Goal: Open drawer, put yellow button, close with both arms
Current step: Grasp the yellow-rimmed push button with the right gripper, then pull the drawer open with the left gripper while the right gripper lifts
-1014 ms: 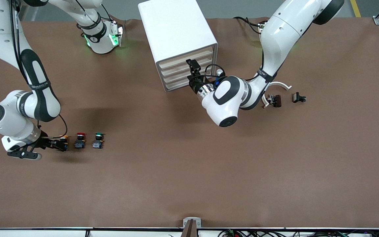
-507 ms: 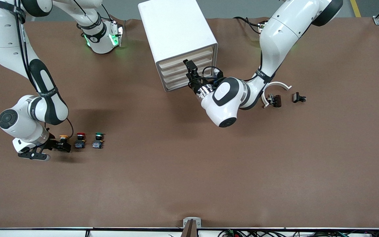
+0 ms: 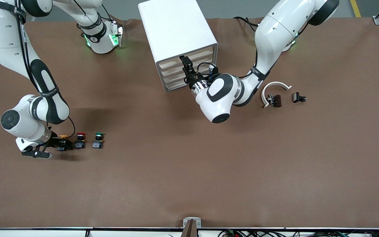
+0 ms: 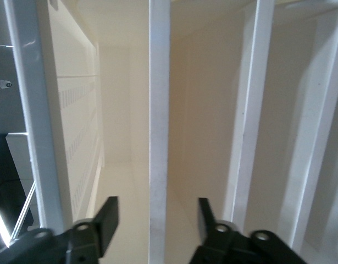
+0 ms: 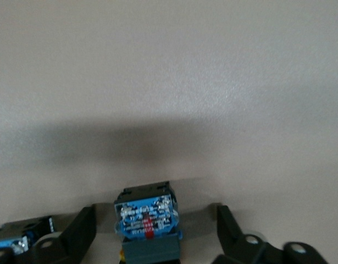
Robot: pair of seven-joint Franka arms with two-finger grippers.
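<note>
My left gripper (image 3: 185, 63) sits at upper centre of the front view, pressed up to the face of the white cabinet (image 3: 176, 26), and in the left wrist view its fingers (image 4: 105, 220) stand spread with a front edge of the drawer (image 3: 187, 56) between them, not yet pinched. That drawer is not pulled out. To do this well I judge I should confirm it is the uppermost front I am straddling, since the four fronts lie close together and I cannot be sure which edge runs between my fingers; then pinch firmly and pull straight out along the runners, because a slanted pull could drag the whole cabinet over the table (image 3: 189, 171). My right gripper (image 3: 65, 144) is at lower left of the front view, down at table level around the yellow button (image 3: 63, 141), which stands at the end of a row beside the red button (image 3: 80, 140) and the green button (image 3: 98, 140). The right wrist view shows the button's blue-grey body (image 5: 147, 220) centred between my parted fingers (image 5: 75, 234), untouched on either side. I should close evenly so it does not twist, keep clear of the red button just beside it, and lift straight up.
</note>
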